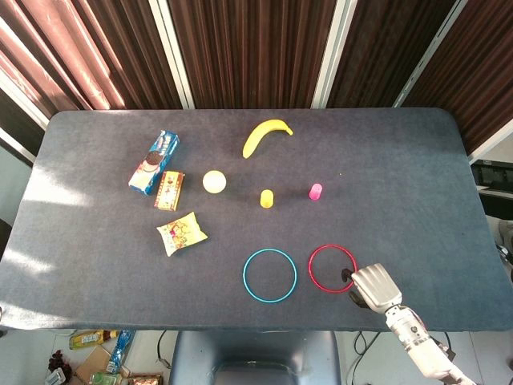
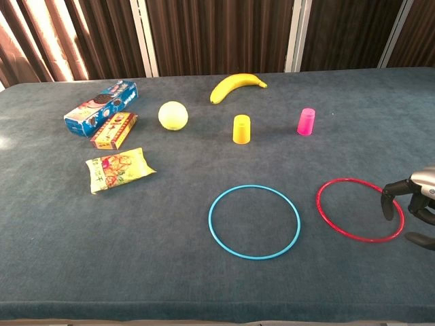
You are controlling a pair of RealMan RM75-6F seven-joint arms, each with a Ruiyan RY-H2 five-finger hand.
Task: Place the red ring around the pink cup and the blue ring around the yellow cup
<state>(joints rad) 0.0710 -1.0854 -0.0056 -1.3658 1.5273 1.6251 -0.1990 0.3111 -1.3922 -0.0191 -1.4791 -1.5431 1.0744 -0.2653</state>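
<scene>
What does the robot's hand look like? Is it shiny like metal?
Only the right hand shows. Its back is pale silvery grey with faint ridges, a bit like metal. The fingers are black, and their tips look dark and rounded. Behind it, the right arm is a round whitish-grey tube with a few small dark spots near the wrist. Some dark cables show near the arm. The left hand isn't in the pictures.

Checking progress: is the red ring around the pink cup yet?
No, the red ring lies flat on the table, well short of the pink cup.

no legible text, packaging print too small to read
</scene>
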